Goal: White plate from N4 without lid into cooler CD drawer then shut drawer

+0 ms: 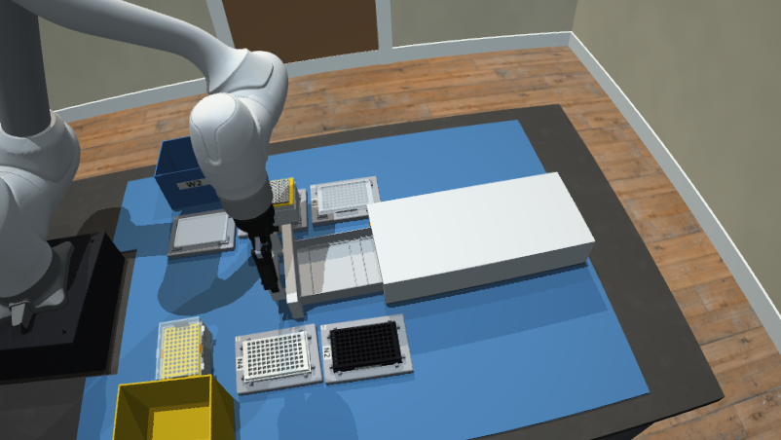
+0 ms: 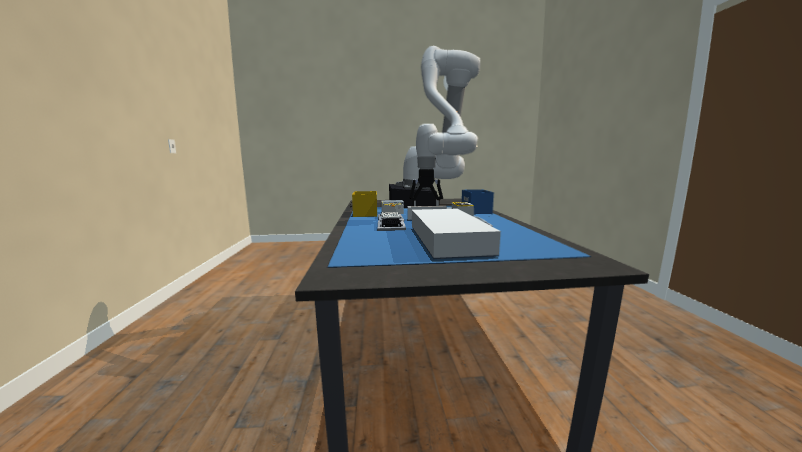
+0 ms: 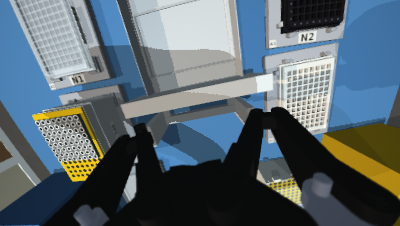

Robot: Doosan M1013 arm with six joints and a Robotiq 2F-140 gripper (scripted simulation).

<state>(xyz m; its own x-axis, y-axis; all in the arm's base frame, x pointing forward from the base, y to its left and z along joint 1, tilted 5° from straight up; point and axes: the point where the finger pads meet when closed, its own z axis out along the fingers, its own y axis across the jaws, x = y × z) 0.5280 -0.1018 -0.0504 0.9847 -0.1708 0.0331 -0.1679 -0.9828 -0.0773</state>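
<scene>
The white plate (image 1: 277, 354) lies uncovered in nest N4 at the front of the mat; it also shows in the wrist view (image 3: 305, 95). The white cooler CD (image 1: 481, 232) has its drawer (image 1: 339, 265) (image 3: 185, 45) pulled out toward the arm's base, and the ribbed floor is bare. My gripper (image 1: 271, 281) is at the drawer's front, pointing down. In the wrist view its fingers stand around the posts of the bar handle (image 3: 197, 95), not shut on the handle. The lamp is not visible.
A black plate (image 1: 365, 345) sits in N2 beside N4. A yellow-tipped tip box (image 1: 180, 349) and a yellow bin (image 1: 171, 410) stand at the front left. A blue bin (image 1: 183, 174), a lidded plate (image 1: 202, 230), a tip rack (image 1: 282, 192) and plate N1 (image 1: 345, 197) lie behind the drawer.
</scene>
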